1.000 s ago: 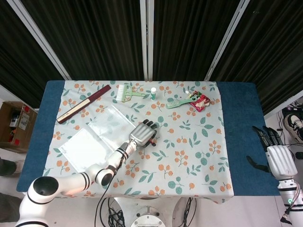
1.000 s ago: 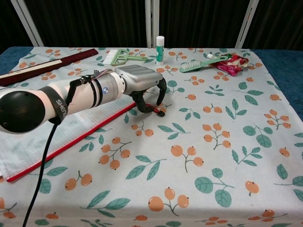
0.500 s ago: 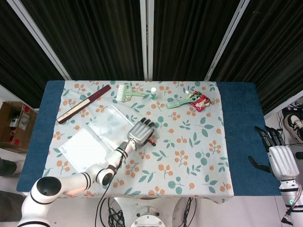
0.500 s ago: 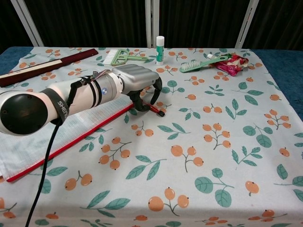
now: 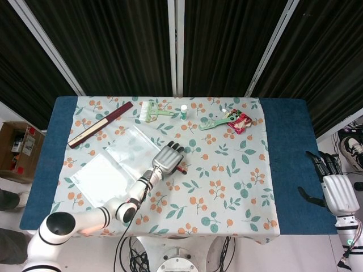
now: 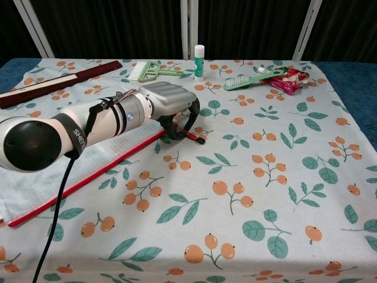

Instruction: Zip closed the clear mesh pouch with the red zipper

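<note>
The clear mesh pouch (image 5: 131, 149) (image 6: 35, 188) lies flat on the left half of the floral cloth. Its red zipper (image 6: 88, 177) runs along the near edge up to a red end tab (image 6: 197, 139). My left hand (image 5: 168, 159) (image 6: 169, 106) sits over that end. Its fingers curl down and pinch the zipper pull just left of the tab. My right hand (image 5: 334, 190) hangs off the table's right side with its fingers spread and nothing in it.
Along the far edge lie a dark red folded fan (image 5: 100, 123) (image 6: 59, 82), a green brush (image 5: 152, 111) (image 6: 150, 71), a glue stick (image 5: 184, 109) (image 6: 199, 61), a green hair comb and a red snack packet (image 5: 239, 120) (image 6: 287, 78). A cardboard box (image 5: 14, 148) stands on the floor at left.
My left hand has drawn back a little to the left along the zipper, while the red end tab stayed in place. The right hand shifted only slightly.
</note>
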You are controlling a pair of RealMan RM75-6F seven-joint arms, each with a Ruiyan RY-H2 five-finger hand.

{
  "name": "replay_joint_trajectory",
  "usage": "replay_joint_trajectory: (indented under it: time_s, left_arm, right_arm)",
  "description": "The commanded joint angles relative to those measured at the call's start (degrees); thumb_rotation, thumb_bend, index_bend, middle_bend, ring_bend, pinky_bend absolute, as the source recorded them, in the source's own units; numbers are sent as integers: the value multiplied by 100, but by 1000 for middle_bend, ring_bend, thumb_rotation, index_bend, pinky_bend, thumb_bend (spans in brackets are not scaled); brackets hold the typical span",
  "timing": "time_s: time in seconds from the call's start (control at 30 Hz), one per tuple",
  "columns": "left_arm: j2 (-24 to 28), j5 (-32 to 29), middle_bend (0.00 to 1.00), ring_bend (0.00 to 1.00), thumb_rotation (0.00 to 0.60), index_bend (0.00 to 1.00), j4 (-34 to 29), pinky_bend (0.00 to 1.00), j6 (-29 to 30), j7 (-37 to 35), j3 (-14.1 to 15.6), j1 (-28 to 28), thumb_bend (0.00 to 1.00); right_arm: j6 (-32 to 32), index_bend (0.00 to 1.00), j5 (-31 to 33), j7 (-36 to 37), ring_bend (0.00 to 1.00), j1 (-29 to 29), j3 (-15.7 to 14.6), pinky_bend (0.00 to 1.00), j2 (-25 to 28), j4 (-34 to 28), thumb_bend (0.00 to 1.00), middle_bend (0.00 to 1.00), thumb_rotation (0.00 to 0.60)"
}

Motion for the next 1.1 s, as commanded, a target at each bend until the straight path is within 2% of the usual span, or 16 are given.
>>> replay_joint_trajectory:
  time_s: [0.03,0.17,0.3,0.5,0.67,0.8,0.97,1.1]
  left_arm:
    - [-8,-13,189,121,600,583,14,143,14,12,13,5,361]
    - [-17,-15,188,121,600,605,22,143,54,-1,33,30,376]
    - [-8,122,188,121,600,614,-66,143,356,-119,46,148,423]
    - [150,563,196,121,600,615,-639,143,1491,-334,104,628,442]
    - [331,996,239,139,600,628,-1498,144,2875,-360,206,1279,433]
    - [386,1305,336,233,600,653,-2037,184,3796,-179,283,1714,430]
    - [472,1646,467,377,600,684,-2653,348,4647,48,363,2172,432]
    - [553,1962,588,516,600,700,-3093,474,5201,177,440,2497,431]
  right_arm:
    - [5,23,-4,-1,0,-3,-1,35,-2,1,177,140,600]
    - [29,24,-23,1,0,-11,0,35,-2,-7,177,140,600]
    - [71,24,-47,-4,0,-23,3,36,-2,-14,177,141,600]
    - [136,23,-132,28,0,-9,21,35,-14,-7,177,141,600]
    - [125,24,-302,45,0,110,62,35,3,-42,177,141,600]
    - [-9,26,-511,30,0,335,124,35,73,-171,177,140,600]
    - [-344,35,-817,-61,0,810,287,35,212,-525,177,141,600]
    - [-911,37,-944,-61,0,1402,498,35,274,-833,177,140,600]
